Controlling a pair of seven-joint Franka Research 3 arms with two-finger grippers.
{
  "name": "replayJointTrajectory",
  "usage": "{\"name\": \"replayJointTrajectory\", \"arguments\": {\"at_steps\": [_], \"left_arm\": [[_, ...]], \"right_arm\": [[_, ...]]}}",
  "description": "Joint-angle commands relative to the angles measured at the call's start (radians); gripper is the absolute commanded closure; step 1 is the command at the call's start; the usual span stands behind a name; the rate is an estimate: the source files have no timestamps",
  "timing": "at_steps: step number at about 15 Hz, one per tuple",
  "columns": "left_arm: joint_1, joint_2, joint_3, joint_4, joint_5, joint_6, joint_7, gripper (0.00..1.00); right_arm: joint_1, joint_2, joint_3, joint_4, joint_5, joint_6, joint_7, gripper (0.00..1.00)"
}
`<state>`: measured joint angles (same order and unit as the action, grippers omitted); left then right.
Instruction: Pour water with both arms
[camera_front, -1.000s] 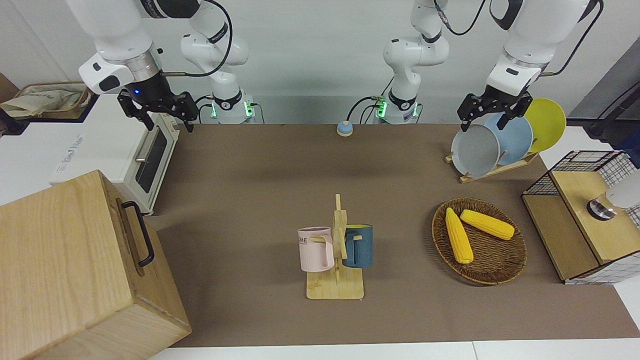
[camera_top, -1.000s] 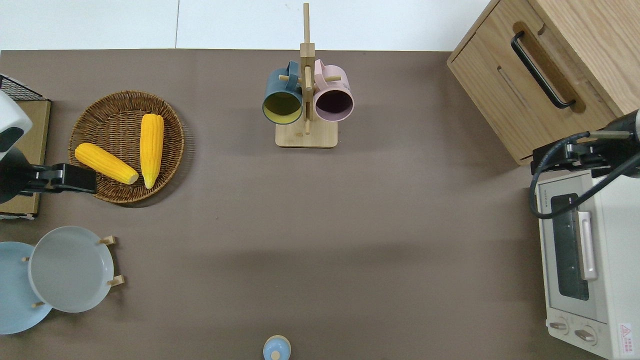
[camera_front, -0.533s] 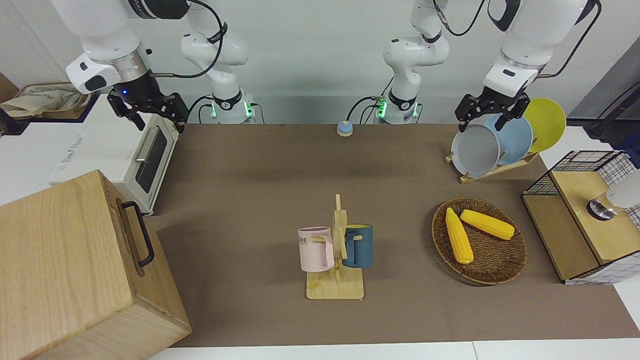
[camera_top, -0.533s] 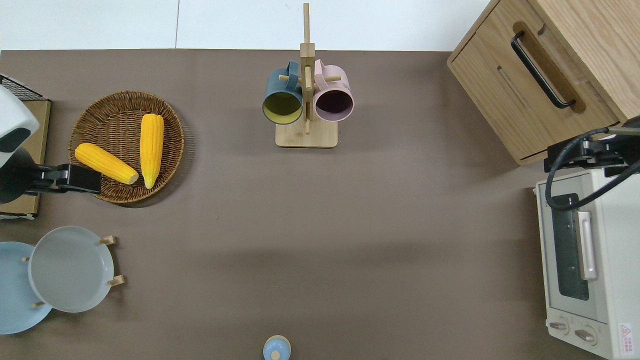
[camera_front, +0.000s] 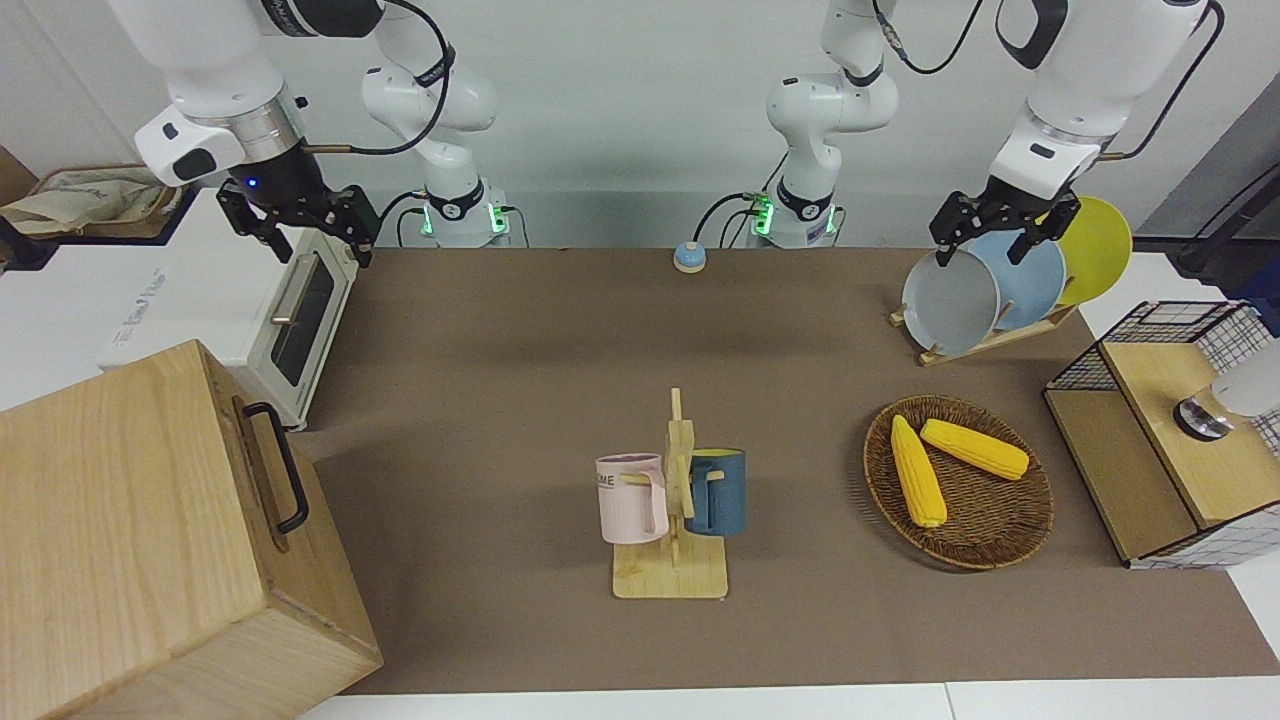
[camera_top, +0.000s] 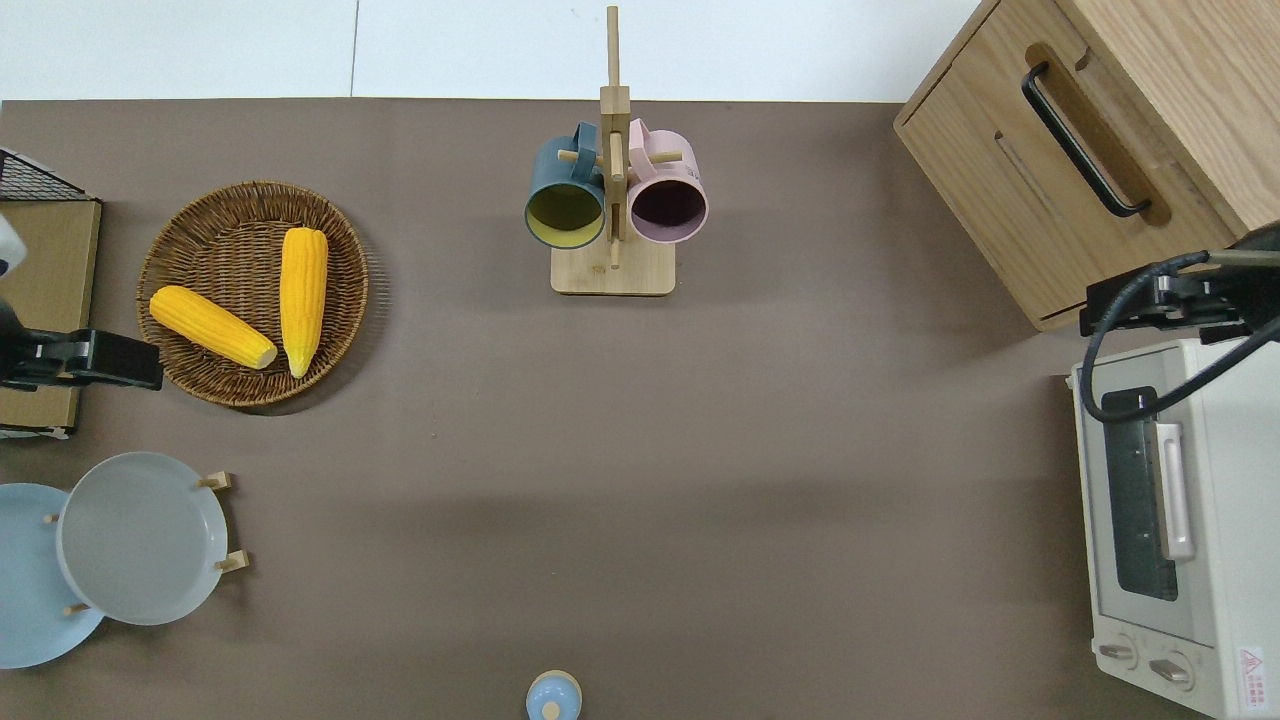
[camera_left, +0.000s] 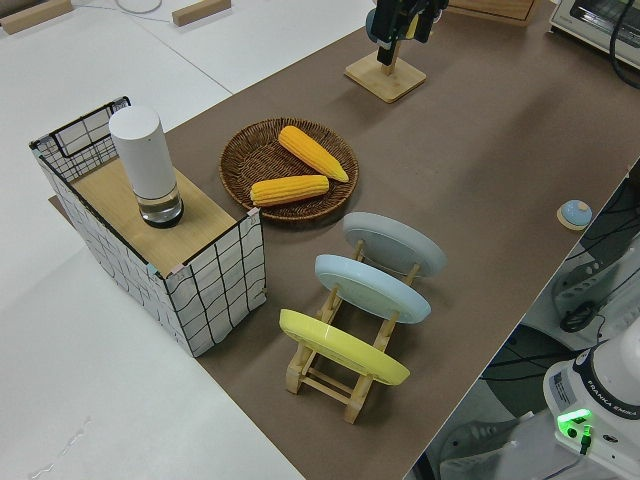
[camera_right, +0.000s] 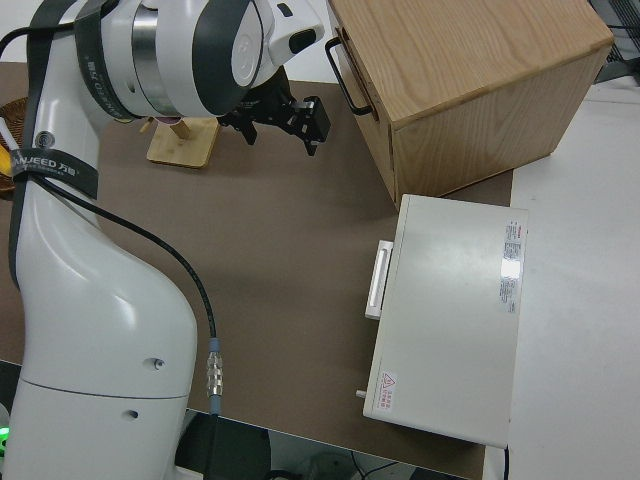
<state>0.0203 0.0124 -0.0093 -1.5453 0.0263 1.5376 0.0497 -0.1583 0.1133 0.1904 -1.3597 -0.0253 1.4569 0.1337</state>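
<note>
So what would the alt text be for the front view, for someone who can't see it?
Two white robot arms hang over the two ends of a brown table, each open pincer, left pincer and right pincer, holding nothing. Mid-table a wooden mug rack carries a pink mug and a blue mug, beside a wicker basket with two corn cobs.

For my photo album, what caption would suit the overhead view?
Dark blue mug and pink mug hang on a wooden rack; two corn cobs lie in a wicker basket.
</note>
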Motion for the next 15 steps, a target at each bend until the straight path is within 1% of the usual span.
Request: {"name": "replayJointTrajectory", "arguments": {"at_steps": [1,2,3,4,5,7,8,10,12,13,15], "left_arm": [[0.007,0.032,0.069,0.004,-0.002,0.019,0.116,0.0],[0.021,0.038,0.096,0.008,-0.009,0.033,0.148,0.0],[0.038,0.04,0.115,0.008,-0.011,0.056,0.189,0.0],[0.064,0.044,0.123,0.008,-0.011,0.073,0.24,0.0],[0.096,0.049,0.124,0.008,-0.011,0.082,0.287,0.0],[0.169,0.064,0.124,0.01,-0.016,0.105,0.378,0.0],[0.208,0.067,0.126,0.01,-0.028,0.125,0.424,0.0],[0.291,0.083,0.126,0.011,-0.074,0.159,0.51,0.0],[0.375,0.098,0.126,0.011,-0.173,0.183,0.583,0.0],[0.407,0.104,0.124,0.016,-0.204,0.196,0.628,0.0],[0.44,0.121,0.124,0.022,-0.212,0.243,0.685,0.0]], "right_arm": [[0.035,0.017,0.009,-0.018,0.008,0.046,-0.013,0.009],[0.049,0.026,0.009,-0.032,0.008,0.071,-0.008,0.009],[0.065,0.031,0.009,-0.051,0.008,0.094,0.007,0.009],[0.083,0.041,0.009,-0.071,0.008,0.124,0.03,0.009],[0.106,0.054,0.009,-0.082,0.008,0.152,0.043,0.009],[0.16,0.097,0.009,-0.087,0.007,0.206,0.078,0.009],[0.187,0.115,0.009,-0.088,0.007,0.241,0.114,0.009],[0.232,0.152,0.009,-0.088,0.007,0.307,0.167,0.009],[0.258,0.193,0.009,-0.088,0.007,0.371,0.181,0.009],[0.275,0.213,0.009,-0.088,0.007,0.404,0.181,0.009],[0.302,0.247,0.009,-0.088,0.004,0.462,0.187,0.009]]}}
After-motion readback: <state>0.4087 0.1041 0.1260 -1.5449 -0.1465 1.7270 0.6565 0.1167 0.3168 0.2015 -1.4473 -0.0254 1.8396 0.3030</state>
